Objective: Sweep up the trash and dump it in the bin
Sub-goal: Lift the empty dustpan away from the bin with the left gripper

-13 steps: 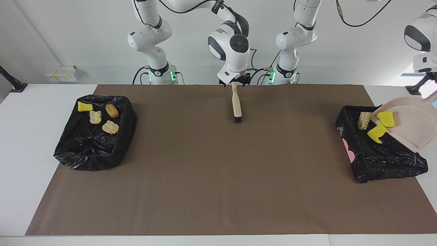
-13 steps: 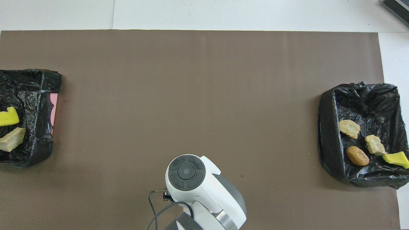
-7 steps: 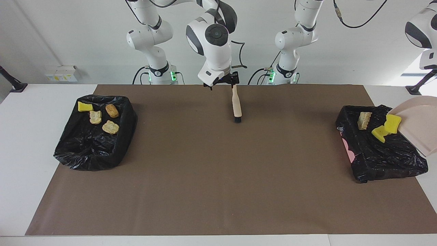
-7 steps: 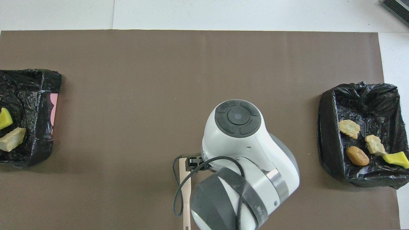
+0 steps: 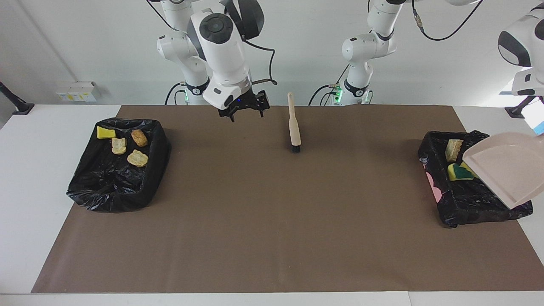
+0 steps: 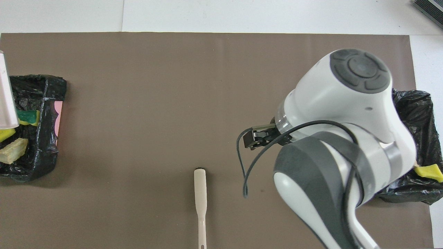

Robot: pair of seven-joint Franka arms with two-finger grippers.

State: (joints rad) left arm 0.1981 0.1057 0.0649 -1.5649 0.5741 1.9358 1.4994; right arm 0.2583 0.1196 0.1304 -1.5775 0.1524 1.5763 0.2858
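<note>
The left end effector (image 5: pixel 536 111) grips the tilted dustpan (image 5: pixel 505 170) over the bin (image 5: pixel 442 208), dumping trash (image 5: pixel 457 172); the right end effector (image 5: pixel 243 108) hangs released, the brush (image 5: pixel 293 127) on the desk.

Four scraps (image 5: pixel 123 145) (one yellow, three tan) lie in one black-lined bin (image 5: pixel 158 140). The other bin (image 5: pixel 433 146) holds a tan chunk (image 5: pixel 453 149) and green-faced sponge (image 5: pixel 458 171).

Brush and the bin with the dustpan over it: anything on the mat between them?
Nothing. In the facing view the mat lies bare from the brush to that bin; the overhead view agrees.
</note>
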